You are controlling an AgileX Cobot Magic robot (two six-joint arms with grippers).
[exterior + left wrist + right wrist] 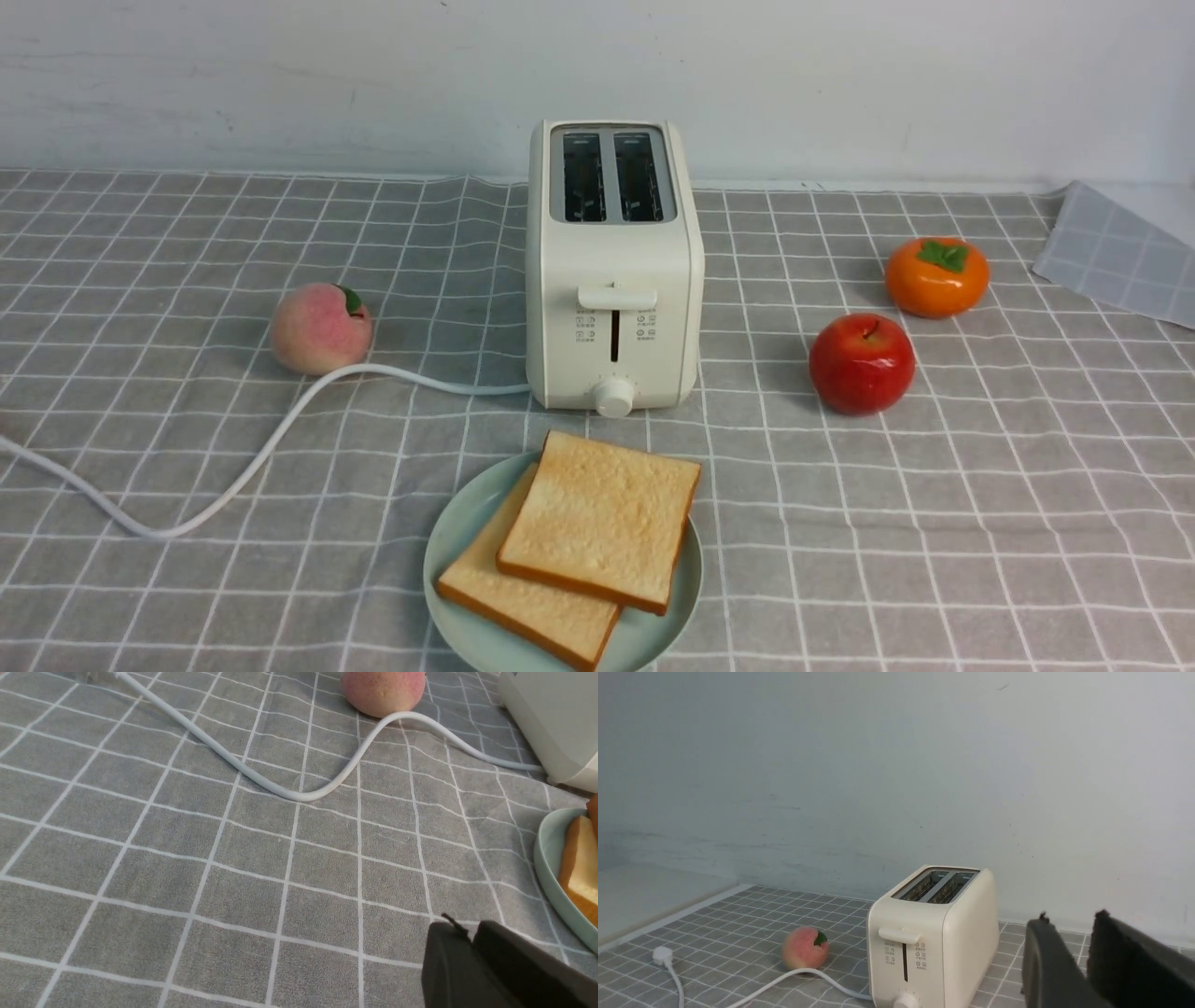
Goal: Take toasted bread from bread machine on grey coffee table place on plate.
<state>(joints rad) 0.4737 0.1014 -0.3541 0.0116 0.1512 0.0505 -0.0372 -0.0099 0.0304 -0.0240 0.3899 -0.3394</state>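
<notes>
Front view, L to R: white cord (233,467) loops across the grey coffee table (980,523) from the L edge and runs up to the toaster base. A peach (320,329) sits just beside the cord, L of the toaster. Toaster (613,266) stands mid-table near the back wall (280,75), both slots empty, lever up, knob low on the front. Just in front of it is the plate (448,560), w/ two toast slices (597,532) lying flat on it: one on top, overlapping the lower one, a far corner poking past the rim toward the toaster. R of the toaster: red apple (861,363), then an orange persimmon (936,276) a bit further back. A folded-over cloth corner (1120,252) lies at the far R.

No arms in the front view.

Left gripper (472,938): hangs above bare cloth, plate rim close by; fingers nearly together w/ only a thin gap, nothing between them.

Right gripper (1066,933): up high, facing toaster & wall; narrow gap between fingers, holding nothing. Plug (662,955) lies on the cloth at the cord's end.
</notes>
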